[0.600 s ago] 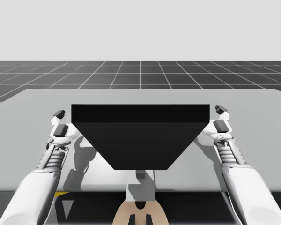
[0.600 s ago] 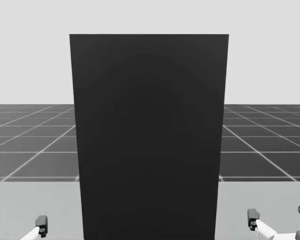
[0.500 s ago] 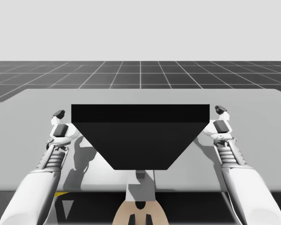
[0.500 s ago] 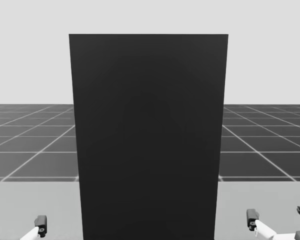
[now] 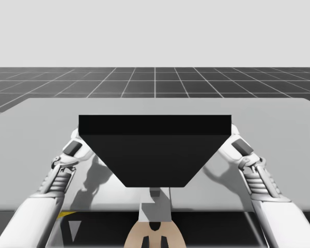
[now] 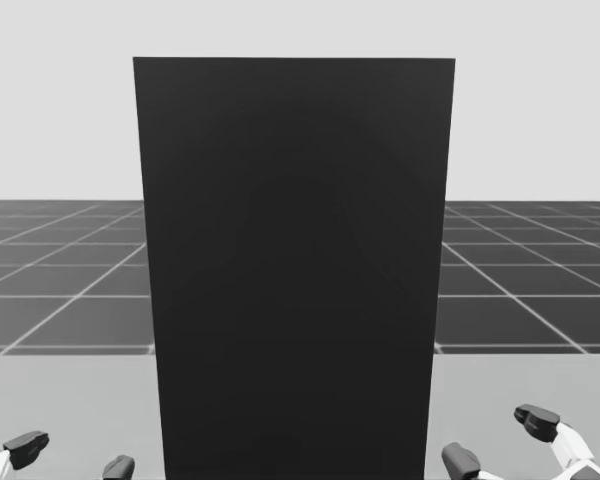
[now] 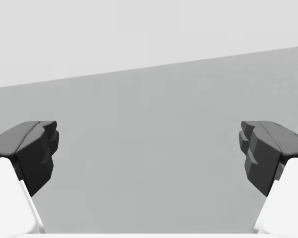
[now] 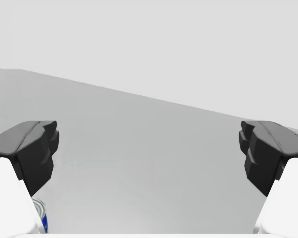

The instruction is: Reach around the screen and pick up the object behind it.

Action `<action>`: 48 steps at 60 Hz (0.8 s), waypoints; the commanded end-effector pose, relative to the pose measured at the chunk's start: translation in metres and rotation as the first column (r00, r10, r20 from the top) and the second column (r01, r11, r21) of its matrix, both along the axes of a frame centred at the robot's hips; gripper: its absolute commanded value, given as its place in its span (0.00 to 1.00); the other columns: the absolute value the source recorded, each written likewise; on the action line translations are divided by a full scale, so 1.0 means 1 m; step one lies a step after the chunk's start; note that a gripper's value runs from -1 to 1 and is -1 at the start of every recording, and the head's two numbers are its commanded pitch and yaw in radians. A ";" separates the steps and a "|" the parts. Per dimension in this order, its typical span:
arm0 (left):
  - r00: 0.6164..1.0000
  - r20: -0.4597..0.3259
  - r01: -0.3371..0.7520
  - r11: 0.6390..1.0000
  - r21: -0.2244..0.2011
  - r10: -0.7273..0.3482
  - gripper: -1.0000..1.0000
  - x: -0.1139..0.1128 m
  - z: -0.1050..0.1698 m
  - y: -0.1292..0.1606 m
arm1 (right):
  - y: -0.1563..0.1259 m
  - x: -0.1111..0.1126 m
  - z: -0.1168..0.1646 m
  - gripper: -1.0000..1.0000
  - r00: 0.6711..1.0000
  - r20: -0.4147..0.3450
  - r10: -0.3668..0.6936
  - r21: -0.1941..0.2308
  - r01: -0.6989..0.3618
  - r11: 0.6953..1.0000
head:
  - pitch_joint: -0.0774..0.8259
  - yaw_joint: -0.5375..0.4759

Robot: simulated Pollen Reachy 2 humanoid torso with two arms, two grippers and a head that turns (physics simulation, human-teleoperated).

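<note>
Both arms have swung inward since the earlier frame, and the wrists now sit against the screen's upper corners; my head has also turned slightly, shifting the whole head view.

1. Table [image 5: 279, 119]: grey, flat, and it carries the screen.
2. Screen [image 5: 155, 150]: a black upright panel at 12 o'clock from my torso. It blocks the line of sight to the table behind it.
3. Left arm [image 5: 57, 175]: stands at the screen's 9 o'clock. Right arm [image 5: 256, 175]: stands at its 3 o'clock.
4. Left gripper [image 7: 149, 148]: fingers spread wide, with bare table ahead. Right gripper [image 8: 149, 148]: fingers spread wide, with nothing between them.
5. Blue-and-white can [image 8: 41, 218]: a sliver shows just beside one right finger, low and partly hidden by it. It is probably the object to be picked.

Step in hand: the reach around the screen. No grasp has begun.

Next move, as judged: the right arm should turn inward past the screen's 3 o'clock edge and centre the can between the spread fingers before closing.
</note>
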State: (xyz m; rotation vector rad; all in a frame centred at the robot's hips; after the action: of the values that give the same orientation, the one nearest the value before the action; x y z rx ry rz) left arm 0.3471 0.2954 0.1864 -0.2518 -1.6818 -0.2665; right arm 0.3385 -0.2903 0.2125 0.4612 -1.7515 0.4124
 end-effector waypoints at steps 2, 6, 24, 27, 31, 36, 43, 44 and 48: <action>0.967 0.025 0.253 0.967 0.026 -0.253 0.00 -0.017 0.002 -0.013 | 0.013 -0.020 0.006 0.00 0.969 0.059 0.240 0.001 -0.241 0.971 | 0.16 0.52; 0.946 0.029 0.322 0.946 0.037 -0.323 0.00 -0.023 0.002 -0.016 | 0.016 -0.027 0.008 0.00 0.949 0.080 0.305 0.007 -0.306 0.952 | 0.16 0.52; 0.815 0.049 0.575 0.816 0.063 -0.578 0.00 -0.052 0.012 -0.022 | 0.026 -0.054 0.011 0.00 0.833 0.061 0.550 0.001 -0.551 0.834 | 0.18 0.51; 0.807 0.035 0.586 0.808 0.065 -0.589 0.00 -0.054 0.011 -0.024 | 0.026 -0.056 0.009 0.00 0.832 0.027 0.554 -0.013 -0.554 0.832 | 0.18 0.51; 0.805 0.010 0.591 0.803 0.075 -0.594 0.00 -0.054 0.009 -0.026 | 0.026 -0.058 0.004 0.00 0.839 -0.017 0.545 -0.032 -0.545 0.838 | 0.19 0.51; 0.799 -0.028 0.601 0.795 0.084 -0.601 0.00 -0.054 0.006 -0.027 | 0.023 -0.058 -0.003 0.00 0.854 -0.072 0.516 -0.033 -0.519 0.854 | 0.20 0.51; 0.792 -0.084 0.611 0.786 0.094 -0.605 0.00 -0.054 0.001 -0.029 | 0.020 -0.057 -0.011 0.00 0.871 -0.137 0.472 -0.066 -0.484 0.873 | 0.21 0.50; 0.786 -0.096 0.618 0.781 0.093 -0.611 0.00 -0.055 0.001 -0.030 | 0.019 -0.057 -0.011 0.00 0.868 -0.143 0.476 -0.060 -0.488 0.871 | 0.21 0.50; 0.782 -0.121 0.622 0.774 0.118 -0.611 0.00 -0.056 -0.002 -0.032 | 0.018 -0.057 -0.013 0.00 0.869 -0.180 0.461 -0.049 -0.476 0.878 | 0.22 0.50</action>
State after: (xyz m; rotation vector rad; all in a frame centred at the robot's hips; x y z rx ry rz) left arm 0.2935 0.2671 0.1892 -0.7080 -1.5089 -0.8248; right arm 0.2824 -0.2695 0.2057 0.8695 -1.5097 0.7978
